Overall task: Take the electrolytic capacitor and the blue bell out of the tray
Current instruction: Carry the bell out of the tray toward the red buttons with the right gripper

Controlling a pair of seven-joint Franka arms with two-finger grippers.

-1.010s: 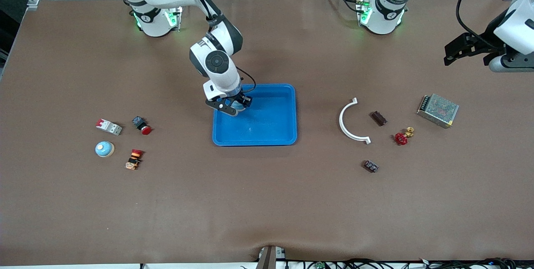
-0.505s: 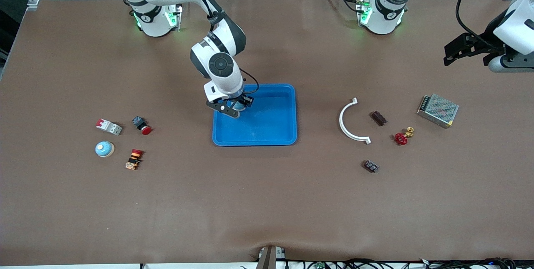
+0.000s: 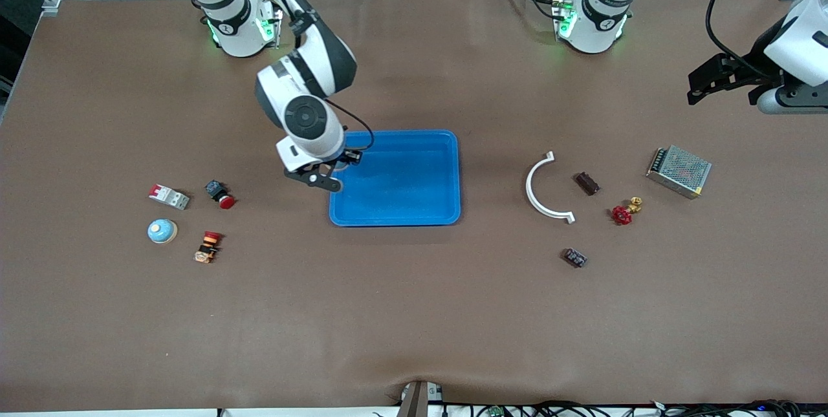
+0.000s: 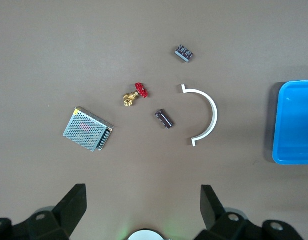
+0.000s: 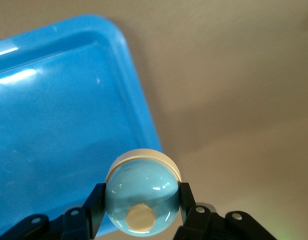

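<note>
Glossy plastic tray (image 3: 414, 210), glossy bell (image 5: 142, 200)

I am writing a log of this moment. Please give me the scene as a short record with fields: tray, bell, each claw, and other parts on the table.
tray: blue tray, nothing seen inside
held item: blue bell, gripped at its sides
right claw: right claw shut on the bell, over the tray's edge toward the right arm's end
left claw: left claw open, waiting above the left arm's end of the table
second bell: light blue bell on the table toward the right arm's end
near left arm's end: white curved bracket, red valve, metal mesh box
</note>
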